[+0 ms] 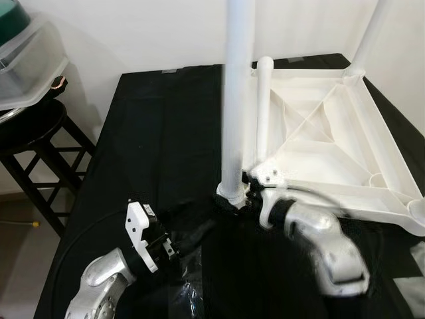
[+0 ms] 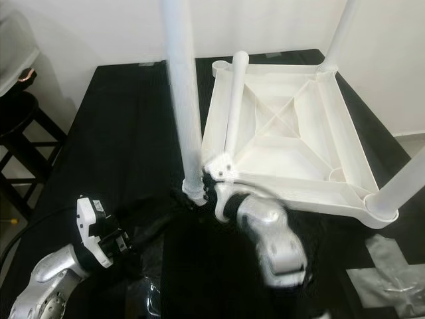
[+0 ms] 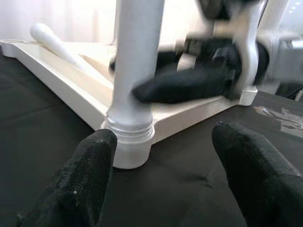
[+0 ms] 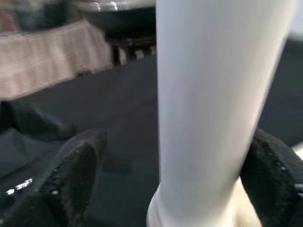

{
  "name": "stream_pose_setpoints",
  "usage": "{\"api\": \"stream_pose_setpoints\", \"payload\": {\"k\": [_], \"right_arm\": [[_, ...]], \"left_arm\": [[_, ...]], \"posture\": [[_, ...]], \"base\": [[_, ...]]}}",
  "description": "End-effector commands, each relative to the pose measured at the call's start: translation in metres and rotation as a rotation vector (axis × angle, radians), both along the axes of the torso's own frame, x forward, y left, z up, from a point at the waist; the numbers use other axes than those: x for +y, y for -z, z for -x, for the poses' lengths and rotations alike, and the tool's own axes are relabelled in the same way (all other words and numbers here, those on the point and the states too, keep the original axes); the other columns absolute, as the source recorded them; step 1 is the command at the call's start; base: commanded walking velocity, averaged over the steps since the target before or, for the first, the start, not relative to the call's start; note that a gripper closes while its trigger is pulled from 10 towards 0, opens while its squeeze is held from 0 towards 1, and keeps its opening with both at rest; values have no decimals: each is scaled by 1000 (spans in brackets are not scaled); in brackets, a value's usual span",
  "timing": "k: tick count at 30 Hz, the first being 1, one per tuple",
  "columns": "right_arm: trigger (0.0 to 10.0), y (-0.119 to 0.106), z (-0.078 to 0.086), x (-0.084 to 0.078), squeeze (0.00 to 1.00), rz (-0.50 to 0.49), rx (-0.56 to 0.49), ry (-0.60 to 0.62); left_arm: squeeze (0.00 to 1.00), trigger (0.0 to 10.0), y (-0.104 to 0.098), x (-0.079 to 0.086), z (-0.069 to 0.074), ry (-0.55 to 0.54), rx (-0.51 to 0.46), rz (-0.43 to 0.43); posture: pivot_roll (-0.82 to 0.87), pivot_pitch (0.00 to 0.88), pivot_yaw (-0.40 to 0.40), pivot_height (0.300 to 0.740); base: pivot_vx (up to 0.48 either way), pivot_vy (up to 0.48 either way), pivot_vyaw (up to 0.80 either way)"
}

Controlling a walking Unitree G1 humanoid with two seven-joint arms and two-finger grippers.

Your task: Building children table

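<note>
A white children's table top (image 1: 345, 194) lies upside down on the black-covered table. One white leg (image 1: 237, 100) stands upright in its near left corner socket (image 3: 129, 137). Two more legs (image 2: 339, 33) (image 2: 406, 185) stand in the right corners. A loose leg (image 1: 262, 113) lies slanted across the underside. My right gripper (image 1: 240, 193) is at the base of the near left leg and is blurred. It is open, with one finger (image 4: 78, 175) clear of the leg and the other against it. My left gripper (image 3: 165, 175) is open low over the cloth, facing that socket a short way off.
A black stool (image 1: 33, 136) carrying a clear plastic bin (image 1: 30, 66) stands off the table's left side. Clear plastic bags (image 2: 392, 272) (image 1: 186, 292) lie on the black cloth at the near right and near my left arm. A white wall is behind.
</note>
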State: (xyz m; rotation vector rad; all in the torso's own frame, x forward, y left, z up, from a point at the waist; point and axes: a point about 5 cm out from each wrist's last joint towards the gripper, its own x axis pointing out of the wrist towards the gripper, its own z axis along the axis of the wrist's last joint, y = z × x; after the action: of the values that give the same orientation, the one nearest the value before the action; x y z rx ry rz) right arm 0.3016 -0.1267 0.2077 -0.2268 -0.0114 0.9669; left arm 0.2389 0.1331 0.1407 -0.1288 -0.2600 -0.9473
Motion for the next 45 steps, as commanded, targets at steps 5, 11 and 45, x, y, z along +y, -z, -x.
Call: {"api": "stream_pose_setpoints", "payload": {"k": [5,11,45], "right_arm": [[10000,-8,-27,-13,0,71,5,-141],[10000,-17,-32,-13,0,33,42,-258],[0,65,14,9,0,101,75,497]], "left_arm": [[0,10000,6,0,2,-1,15,-17],[0,10000,7,0,3,1,17,-18],[0,10000,7,2,2,1,19,-20]], "posture": [[3,155,44,740],[13,150,41,740],[-19,149,52,740]], "base": [[0,0,0],[0,0,0],[0,0,0]]}}
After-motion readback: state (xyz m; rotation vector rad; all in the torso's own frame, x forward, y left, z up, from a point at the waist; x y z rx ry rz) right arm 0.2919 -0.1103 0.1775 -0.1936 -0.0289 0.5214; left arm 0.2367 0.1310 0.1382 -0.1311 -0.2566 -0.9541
